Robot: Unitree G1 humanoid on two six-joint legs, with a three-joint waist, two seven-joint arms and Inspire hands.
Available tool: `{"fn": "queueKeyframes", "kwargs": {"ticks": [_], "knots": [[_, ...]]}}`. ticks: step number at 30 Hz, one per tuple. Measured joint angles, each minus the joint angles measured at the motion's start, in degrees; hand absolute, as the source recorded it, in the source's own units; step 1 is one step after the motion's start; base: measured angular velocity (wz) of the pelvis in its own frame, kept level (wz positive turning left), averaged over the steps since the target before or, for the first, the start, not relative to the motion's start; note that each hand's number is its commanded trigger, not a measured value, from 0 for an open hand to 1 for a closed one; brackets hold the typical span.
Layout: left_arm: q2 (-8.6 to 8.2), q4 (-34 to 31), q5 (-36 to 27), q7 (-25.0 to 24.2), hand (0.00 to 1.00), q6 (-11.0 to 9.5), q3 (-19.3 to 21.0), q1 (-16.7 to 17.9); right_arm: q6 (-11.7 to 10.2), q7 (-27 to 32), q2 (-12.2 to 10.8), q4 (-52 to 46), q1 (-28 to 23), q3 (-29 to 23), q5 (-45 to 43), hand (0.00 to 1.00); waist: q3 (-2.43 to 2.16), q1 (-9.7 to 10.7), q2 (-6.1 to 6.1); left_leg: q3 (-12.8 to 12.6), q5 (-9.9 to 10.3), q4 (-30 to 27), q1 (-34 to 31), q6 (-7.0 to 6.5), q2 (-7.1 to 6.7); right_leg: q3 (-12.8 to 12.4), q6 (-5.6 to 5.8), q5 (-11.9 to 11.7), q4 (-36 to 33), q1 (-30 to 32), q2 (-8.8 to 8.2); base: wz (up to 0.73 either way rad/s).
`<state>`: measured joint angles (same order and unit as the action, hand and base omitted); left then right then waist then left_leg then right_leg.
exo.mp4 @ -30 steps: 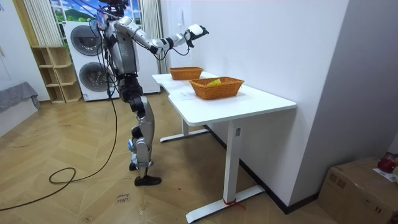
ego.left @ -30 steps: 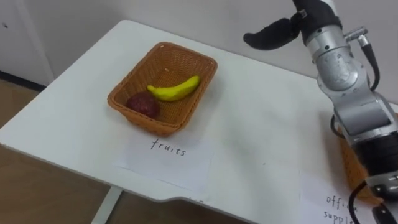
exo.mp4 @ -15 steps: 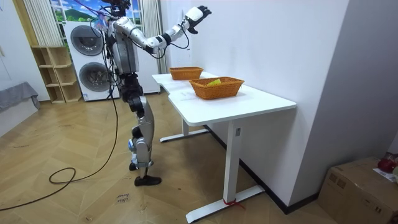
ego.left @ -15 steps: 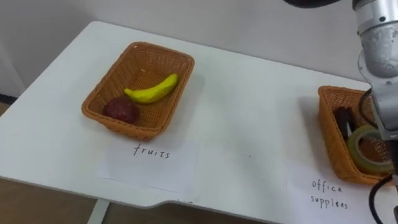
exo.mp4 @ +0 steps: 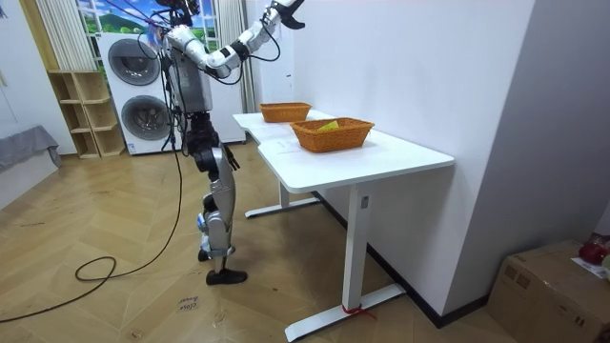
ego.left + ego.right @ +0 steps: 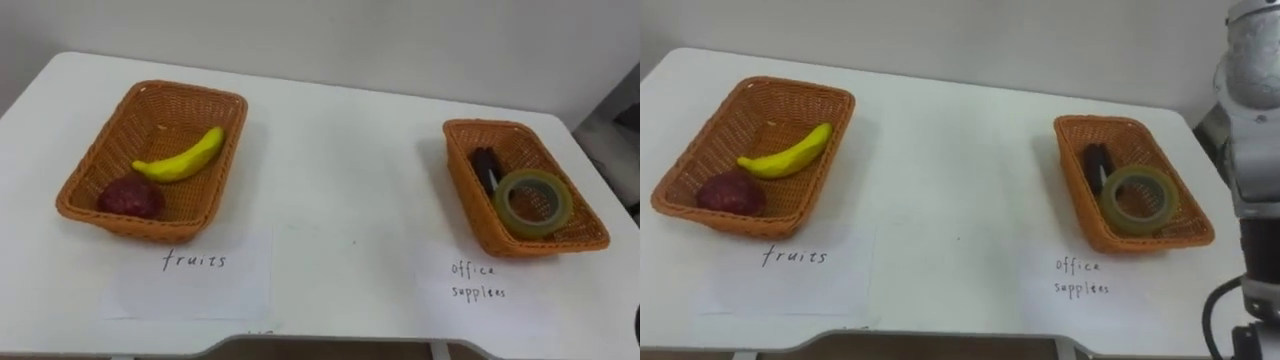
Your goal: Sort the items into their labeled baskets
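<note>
High over the front edge of the table (image 6: 960, 180), on the office-supplies side, the right hand (image 5: 285, 7) sits at the top edge of the room view on an arm stretched up and forward. Whether its fingers are spread or curled cannot be told, and nothing can be seen in it. The robot stands at the table's long side, facing it. In the right eye view the forearm of that arm rises along the right edge, just beyond the office-supplies basket (image 6: 1072, 190). That basket holds a roll of tape (image 6: 1110, 200) leaning on its edge and a small dark item (image 6: 1097, 162) behind it, too small to identify. Well apart to the left, the fruit basket (image 6: 790, 83) holds a banana (image 6: 787, 153) and a dark red fruit (image 6: 730, 192) beside it. A handwritten paper label (image 6: 790, 275) lies in front of each basket. Every item on the tabletop sits inside a basket, each with its own kind, so the sorting looks finished. Judging by this, what is left is lowering the arm.
</note>
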<state>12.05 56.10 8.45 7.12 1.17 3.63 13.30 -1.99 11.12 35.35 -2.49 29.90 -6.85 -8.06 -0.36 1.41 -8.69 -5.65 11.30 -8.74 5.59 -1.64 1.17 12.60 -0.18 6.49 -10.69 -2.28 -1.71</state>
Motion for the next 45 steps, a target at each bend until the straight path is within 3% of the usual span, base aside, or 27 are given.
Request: {"fn": "queueKeyframes", "kwargs": {"ticks": [3,8,14,18,26,33,42,44,45], "knots": [[-0.02,0.12,-0.02,0.13,0.0,-0.03,0.1,0.1,-0.01,0.84,1.97,-1.36,-3.7,-2.95,-0.05,0.0,-0.01,0.79,-0.01,-0.54,0.01,0.04,0.1,0.01,0.05,-1.0,-0.01,-0.01,-0.02,0.41,0.17,-0.11],[0.13,0.78,-0.01,0.29,0.0,-0.36,0.19,-0.28,0.08,2.82,3.65,-0.79,-5.61,-5.0,0.3,0.0,0.26,2.64,0.36,-1.64,0.1,0.62,0.98,0.1,0.26,-1.88,-0.01,-0.01,0.0,0.32,0.56,-0.12],[-0.09,1.16,0.16,0.73,0.0,-0.43,1.0,0.03,0.05,4.9,3.66,-0.49,-8.04,-11.21,1.27,0.0,0.28,4.2,0.39,-2.23,0.34,1.13,1.52,0.45,0.6,-2.71,-0.02,-0.01,0.08,0.38,1.15,-0.08],[-0.01,1.16,0.06,1.18,0.0,-1.12,1.82,0.15,-1.15,7.85,3.66,-0.44,-11.51,-15.48,1.98,0.0,0.25,4.58,0.34,-2.95,0.52,1.22,1.92,0.65,0.97,-3.24,-0.03,-0.02,0.06,0.35,1.54,-0.07],[0.15,1.19,0.02,1.61,0.0,-1.37,2.12,0.79,-1.09,11.04,3.65,-0.41,-17.89,-17.21,4.42,0.0,0.28,4.88,0.32,-4.9,0.76,1.22,2.13,0.93,1.31,-4.69,-0.45,-0.05,-0.04,0.92,2.04,-0.14],[0.18,1.12,-0.03,2.47,0.0,-1.51,2.98,3.19,-1.37,14.59,3.61,-0.05,-25.82,-22.25,15.9,0.0,0.29,6.07,-0.12,-5.06,1.19,1.14,2.16,0.91,1.47,-4.83,-0.52,-0.06,0.07,0.64,2.09,0.0],[0.0,-2.2,-2.92,3.59,0.0,-1.51,2.94,3.65,-1.69,18.93,2.88,4.32,-33.2,-23.6,33.42,0.0,0.5,6.31,-0.28,-5.44,1.26,1.08,1.87,0.85,1.33,-5.07,-0.58,-0.02,0.15,1.23,2.07,-0.03],[0.0,-2.18,-3.25,3.85,0.0,-1.51,2.99,3.6,-1.73,19.29,1.16,4.36,-33.55,-23.89,35.26,0.0,0.48,6.46,-0.02,-5.43,1.26,1.11,2.05,0.85,1.36,-5.07,-0.58,-0.02,0.17,1.12,2.15,0.0],[-0.01,-2.17,-3.25,4.06,0.0,-1.51,2.96,3.44,-1.99,19.34,-0.6,4.42,-33.83,-24.39,36.4,0.0,0.73,6.68,0.43,-5.43,1.26,1.11,2.06,0.86,1.38,-5.04,-0.58,-0.02,0.2,1.05,2.17,0.0]]}}
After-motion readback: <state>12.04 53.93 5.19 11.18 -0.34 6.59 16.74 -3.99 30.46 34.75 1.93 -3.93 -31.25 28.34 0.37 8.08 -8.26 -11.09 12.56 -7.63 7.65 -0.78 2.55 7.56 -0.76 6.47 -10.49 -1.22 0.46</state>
